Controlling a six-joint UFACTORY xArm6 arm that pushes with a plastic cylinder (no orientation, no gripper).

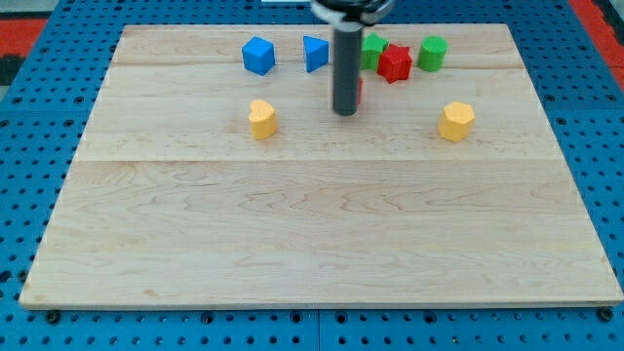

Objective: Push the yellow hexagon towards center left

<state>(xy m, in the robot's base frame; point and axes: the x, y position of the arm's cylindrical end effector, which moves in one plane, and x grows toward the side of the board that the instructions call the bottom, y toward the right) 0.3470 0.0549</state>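
A yellow hexagon-like block (455,121) sits on the wooden board (312,234) at the view's upper right. A second yellow block (261,119), its shape less clear, sits at the upper left of centre. My tip (345,113) rests on the board between the two yellow blocks. It is apart from both and somewhat nearer the left one. A sliver of a red block (359,92) shows just behind the rod's right side, mostly hidden by it.
Along the view's top stand a blue cube (258,56), a blue wedge-like block (314,53), a green block (374,49) partly behind the rod, a red jagged block (394,63) and another green block (432,53).
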